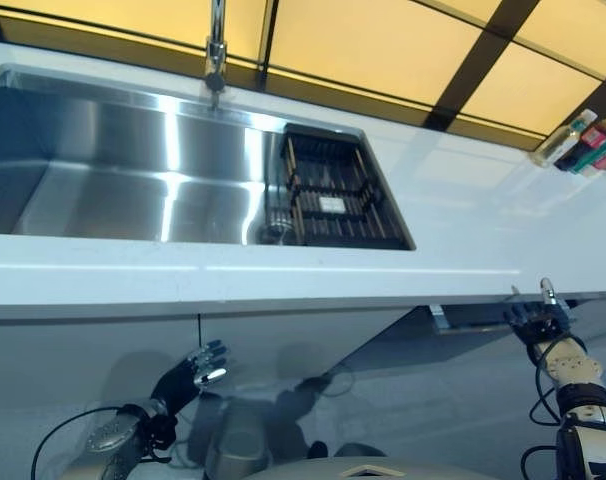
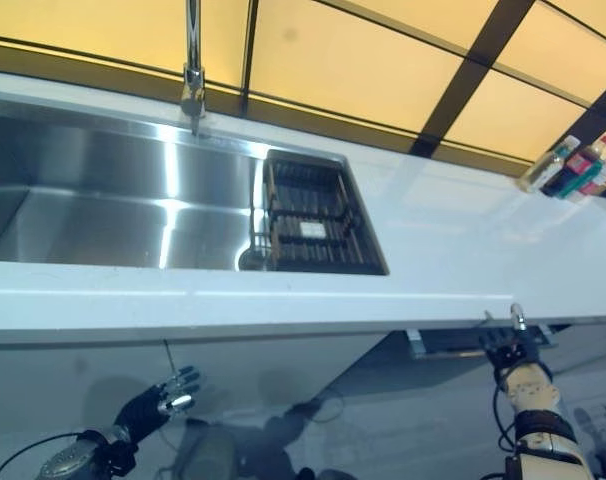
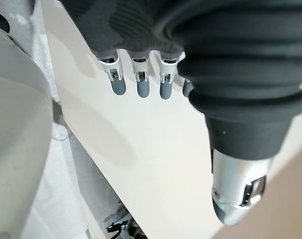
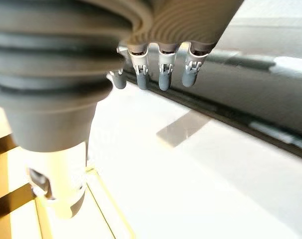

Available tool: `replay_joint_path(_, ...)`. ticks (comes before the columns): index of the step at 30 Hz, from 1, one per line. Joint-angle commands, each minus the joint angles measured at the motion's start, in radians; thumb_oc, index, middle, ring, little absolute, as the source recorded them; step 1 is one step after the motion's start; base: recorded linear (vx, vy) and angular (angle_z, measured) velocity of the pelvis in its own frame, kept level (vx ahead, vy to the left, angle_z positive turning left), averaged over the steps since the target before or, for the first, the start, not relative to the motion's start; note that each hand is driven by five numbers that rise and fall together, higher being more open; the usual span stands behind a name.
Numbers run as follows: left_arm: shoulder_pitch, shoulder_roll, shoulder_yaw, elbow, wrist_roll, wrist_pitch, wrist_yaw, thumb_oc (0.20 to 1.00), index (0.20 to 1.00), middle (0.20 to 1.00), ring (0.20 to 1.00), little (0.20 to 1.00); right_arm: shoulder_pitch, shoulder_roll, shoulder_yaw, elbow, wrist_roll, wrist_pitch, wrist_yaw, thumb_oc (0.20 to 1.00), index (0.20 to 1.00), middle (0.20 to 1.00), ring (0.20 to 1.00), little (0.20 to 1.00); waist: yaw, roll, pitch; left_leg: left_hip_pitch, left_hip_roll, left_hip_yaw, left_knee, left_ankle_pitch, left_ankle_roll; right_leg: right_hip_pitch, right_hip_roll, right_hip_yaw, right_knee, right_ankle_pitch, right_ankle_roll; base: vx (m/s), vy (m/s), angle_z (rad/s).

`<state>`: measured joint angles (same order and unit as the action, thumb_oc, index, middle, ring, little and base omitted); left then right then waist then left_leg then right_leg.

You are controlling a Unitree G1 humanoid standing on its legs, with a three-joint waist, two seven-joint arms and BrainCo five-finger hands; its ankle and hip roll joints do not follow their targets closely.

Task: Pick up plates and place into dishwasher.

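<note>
Left eye view, near to far: the left hand (image 1: 205,365) hangs low at lower left, in front of the white cabinet front (image 1: 283,350), with its fingers relaxed and spread, holding nothing. Its wrist view shows the fingers (image 3: 140,82) straight in a row before a plain white panel, free of it. The right hand (image 1: 535,318) is raised at lower right, just under the front edge of the counter (image 1: 483,215), beside the bar handle of a dark appliance door below that edge. Its fingers (image 4: 163,74) point toward the handle, loosely extended and empty; whether they touch the edge cannot be told. Above, the counter's front edge runs straight across both eye views. Set into it is a steel sink (image 1: 133,180), its basin bare at left, with a dark rack (image 1: 333,190) filling its right end, just beside the drain (image 1: 275,232). A tap (image 1: 215,50) stands at the sink's far rim. Bottles (image 1: 583,140) stand at the counter's far right corner, well apart from the sink. Plates cannot be made out.
</note>
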<state>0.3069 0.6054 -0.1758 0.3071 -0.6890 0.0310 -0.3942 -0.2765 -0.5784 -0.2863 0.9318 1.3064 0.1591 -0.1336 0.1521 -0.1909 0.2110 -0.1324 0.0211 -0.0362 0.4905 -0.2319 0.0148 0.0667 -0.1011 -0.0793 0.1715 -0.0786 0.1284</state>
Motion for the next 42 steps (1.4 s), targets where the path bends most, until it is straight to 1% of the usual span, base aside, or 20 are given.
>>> replay_joint_path(1, -0.001, -0.024, -0.024, -0.032, -0.005, -0.097, -0.025, 1.0, 1.0, 1.0, 1.0, 1.0, -0.052, -0.09, -0.016, -0.025, -0.033, -0.038, 0.007, 1.0, 1.0, 1.0, 1.0, 1.0, -0.007, 0.025, -0.064, 0.1, -0.02, 0.046, -0.218, 0.048, 0.069, -0.065, 0.031, -0.029, -0.002, 0.134, 0.006, -0.02, 0.077, -0.06)
replay_joint_path(3, -0.004, -0.034, -0.03, -0.026, -0.009, -0.111, -0.028, 1.0, 1.0, 1.0, 1.0, 1.0, -0.051, -0.097, -0.015, -0.029, -0.042, -0.046, 0.001, 1.0, 1.0, 1.0, 1.0, 1.0, -0.011, 0.033, -0.073, 0.11, -0.018, 0.045, -0.245, 0.061, 0.064, -0.059, 0.026, -0.028, -0.014, 0.138, 0.005, -0.03, 0.097, -0.05)
replay_joint_path(6, -0.017, -0.05, -0.037, -0.025, -0.022, -0.121, -0.023, 1.0, 1.0, 1.0, 1.0, 1.0, -0.058, -0.113, -0.013, -0.046, -0.062, -0.077, -0.007, 1.0, 1.0, 1.0, 1.0, 1.0, -0.02, 0.044, -0.083, 0.121, -0.021, 0.045, -0.272, 0.072, 0.06, -0.053, 0.016, -0.027, -0.03, 0.137, 0.003, -0.04, 0.102, 0.0)
replay_joint_path(9, -0.03, -0.065, -0.041, -0.021, -0.037, -0.13, -0.012, 1.0, 1.0, 1.0, 1.0, 1.0, -0.075, -0.14, -0.005, -0.083, -0.108, -0.13, -0.046, 1.0, 1.0, 1.0, 1.0, 1.0, -0.03, 0.053, -0.089, 0.128, -0.026, 0.057, -0.28, 0.07, 0.057, -0.05, 0.004, -0.03, -0.038, 0.133, 0.003, -0.03, 0.105, -0.03)
replay_joint_path(13, -0.036, -0.092, -0.042, -0.019, -0.059, -0.15, 0.012, 1.0, 1.0, 1.0, 1.0, 1.0, -0.09, -0.166, 0.013, -0.205, -0.229, -0.256, -0.171, 1.0, 1.0, 1.0, 1.0, 1.0, -0.05, 0.063, -0.09, 0.135, -0.034, 0.071, -0.286, 0.062, 0.058, -0.051, -0.006, -0.028, -0.045, 0.128, 0.002, -0.03, 0.095, -0.1)
replay_joint_path(14, -0.035, -0.098, -0.038, -0.021, -0.065, -0.154, 0.017, 1.0, 1.0, 1.0, 1.0, 1.0, -0.087, -0.169, 0.013, -0.249, -0.278, -0.288, -0.213, 1.0, 1.0, 1.0, 1.0, 1.0, -0.056, 0.066, -0.09, 0.137, -0.035, 0.074, -0.289, 0.061, 0.059, -0.054, -0.008, -0.025, -0.045, 0.129, 0.002, -0.03, 0.073, -0.03)
replay_joint_path(16, -0.031, -0.116, -0.032, -0.018, -0.073, -0.171, 0.021, 1.0, 1.0, 1.0, 1.0, 1.0, -0.07, -0.175, -0.004, -0.33, -0.395, -0.33, -0.295, 1.0, 1.0, 1.0, 1.0, 1.0, -0.069, 0.074, -0.09, 0.14, -0.037, 0.08, -0.296, 0.061, 0.061, -0.062, -0.012, -0.02, -0.043, 0.134, 0.006, -0.04, 0.088, -0.05)
replay_joint_path(20, -0.032, -0.139, -0.034, -0.01, -0.096, -0.201, 0.027, 1.0, 1.0, 1.0, 1.0, 1.0, -0.017, -0.155, -0.053, -0.41, -0.505, -0.369, -0.4, 1.0, 1.0, 1.0, 1.0, 1.0, -0.089, 0.092, -0.09, 0.144, -0.04, 0.089, -0.315, 0.068, 0.063, -0.07, -0.017, -0.012, -0.048, 0.135, 0.011, -0.05, 0.077, -0.15)
replay_joint_path(25, -0.035, -0.153, -0.045, -0.003, -0.106, -0.234, 0.032, 1.0, 1.0, 1.0, 1.0, 1.0, 0.035, -0.123, -0.094, -0.486, -0.589, -0.43, -0.527, 1.0, 1.0, 1.0, 1.0, 1.0, -0.103, 0.105, -0.092, 0.142, -0.044, 0.097, -0.332, 0.076, 0.063, -0.074, -0.02, -0.007, -0.058, 0.129, 0.011, -0.05, 0.05, -0.07)
replay_joint_path(30, -0.03, -0.16, -0.045, -0.001, -0.126, -0.257, 0.038, 1.0, 1.0, 1.0, 1.0, 1.0, 0.066, -0.088, -0.117, -0.595, -0.765, -0.478, -0.695, 1.0, 1.0, 1.0, 1.0, 1.0, -0.113, 0.117, -0.093, 0.145, -0.046, 0.104, -0.338, 0.075, 0.064, -0.079, -0.022, -0.006, -0.064, 0.125, 0.013, -0.03, 0.038, -0.06)
replay_joint_path(32, -0.023, -0.168, -0.043, -0.001, -0.135, -0.269, 0.04, 1.0, 1.0, 1.0, 1.0, 1.0, 0.08, -0.065, -0.113, -0.646, -0.812, -0.502, -0.721, 1.0, 1.0, 1.0, 1.0, 1.0, -0.117, 0.123, -0.096, 0.147, -0.046, 0.106, -0.343, 0.078, 0.062, -0.076, -0.021, -0.003, -0.072, 0.12, 0.012, -0.02, 0.044, -0.08)
replay_joint_path(33, -0.02, -0.171, -0.044, 0.0, -0.136, -0.277, 0.041, 1.0, 1.0, 1.0, 1.0, 1.0, 0.087, -0.053, -0.113, -0.67, -0.828, -0.506, -0.724, 1.0, 1.0, 1.0, 1.0, 1.0, -0.118, 0.125, -0.098, 0.148, -0.045, 0.105, -0.344, 0.078, 0.061, -0.076, -0.021, -0.003, -0.073, 0.12, 0.012, -0.02, 0.045, -0.03)
replay_joint_path(34, -0.015, -0.181, -0.04, -0.002, -0.138, -0.288, 0.043, 1.0, 1.0, 1.0, 1.0, 1.0, 0.099, -0.029, -0.106, -0.719, -0.854, -0.525, -0.706, 1.0, 1.0, 1.0, 1.0, 1.0, -0.121, 0.129, -0.101, 0.149, -0.045, 0.106, -0.35, 0.081, 0.059, -0.077, -0.021, -0.002, -0.076, 0.12, 0.012, -0.03, 0.047, -0.01)
replay_joint_path(36, -0.01, -0.199, -0.029, -0.002, -0.137, -0.31, 0.046, 1.0, 1.0, 1.0, 1.0, 1.0, 0.131, 0.02, -0.084, -0.799, -0.879, -0.564, -0.639, 1.0, 1.0, 1.0, 1.0, 1.0, -0.129, 0.134, -0.108, 0.151, -0.045, 0.106, -0.362, 0.088, 0.056, -0.077, -0.02, 0.004, -0.08, 0.116, 0.011, -0.03, 0.053, 0.0)
replay_joint_path(38, -0.005, -0.218, -0.009, -0.002, -0.123, -0.333, 0.042, 1.0, 1.0, 1.0, 1.0, 1.0, 0.17, 0.075, -0.056, -0.873, -0.824, -0.615, -0.501, 1.0, 1.0, 1.0, 1.0, 1.0, -0.138, 0.136, -0.113, 0.153, -0.044, 0.107, -0.372, 0.096, 0.054, -0.079, -0.019, 0.006, -0.082, 0.114, 0.01, -0.03, 0.045, 0.0)
replay_joint_path(39, 0.0, -0.234, 0.011, -0.006, -0.119, -0.344, 0.035, 1.0, 1.0, 1.0, 1.0, 1.0, 0.208, 0.119, -0.037, -0.927, -0.827, -0.649, -0.424, 1.0, 1.0, 1.0, 1.0, 1.0, -0.147, 0.137, -0.116, 0.153, -0.043, 0.112, -0.377, 0.1, 0.052, -0.081, -0.019, 0.008, -0.081, 0.113, 0.009, -0.04, 0.041, 0.0)
replay_joint_path(41, 0.007, -0.253, 0.04, -0.016, -0.114, -0.358, 0.029, 1.0, 1.0, 1.0, 1.0, 1.0, 0.269, 0.153, -0.015, -0.997, -0.805, -0.682, -0.309, 1.0, 1.0, 1.0, 1.0, 1.0, -0.161, 0.136, -0.123, 0.156, -0.041, 0.119, -0.387, 0.105, 0.05, -0.085, -0.017, 0.011, -0.081, 0.108, 0.007, -0.04, 0.038, 0.01)
replay_joint_path(42, 0.012, -0.263, 0.053, -0.022, -0.11, -0.369, 0.025, 1.0, 1.0, 1.0, 1.0, 1.0, 0.308, 0.162, -0.004, -1.041, -0.762, -0.692, -0.233, 1.0, 1.0, 1.0, 1.0, 1.0, -0.168, 0.137, -0.126, 0.159, -0.039, 0.123, -0.393, 0.109, 0.047, -0.084, -0.015, 0.01, -0.083, 0.105, 0.005, -0.04, 0.037, 0.0)
